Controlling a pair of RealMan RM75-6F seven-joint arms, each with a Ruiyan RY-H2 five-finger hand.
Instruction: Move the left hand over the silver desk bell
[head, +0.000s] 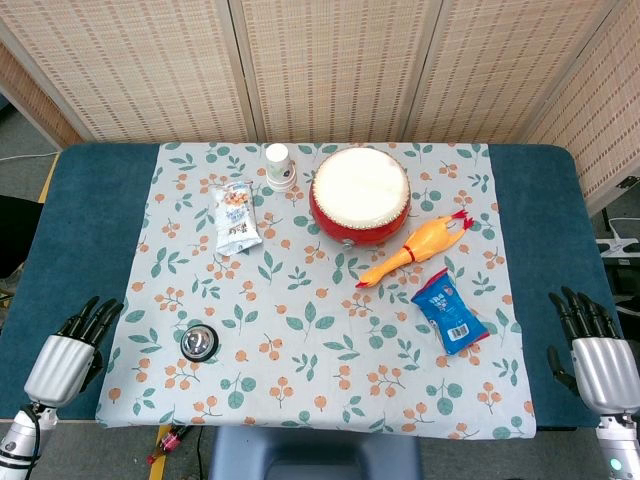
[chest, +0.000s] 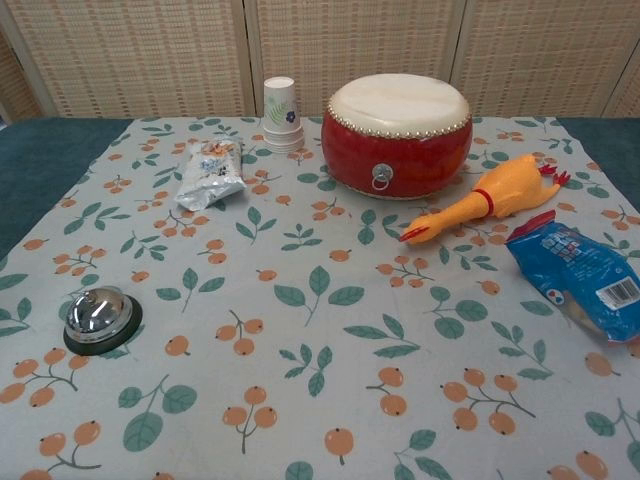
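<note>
Two hands are parked at the near corners of the table, and I've got nothing in either. My left hand (head: 72, 350) sits over the blue table edge at near left, fingers extended and slightly apart, holding nothing. My right hand (head: 595, 350) mirrors it at near right, fingers spread, also empty.

My target, the silver desk bell (head: 199, 342), stands on the floral tablecloth (head: 330, 400) near its left edge, to the right of my left hand and apart from it.

As I judge it, the clean way is to lift the left hand first, then carry it right until the palm hangs above the dome, fingers kept loose so nothing knocks the bell sideways. No other object stands between hand and bell, so the path looks free.

Now the bell itself: a polished chrome dome (chest: 97, 311) catching bright reflections, a small button on top, seated on a black round base.
</note>
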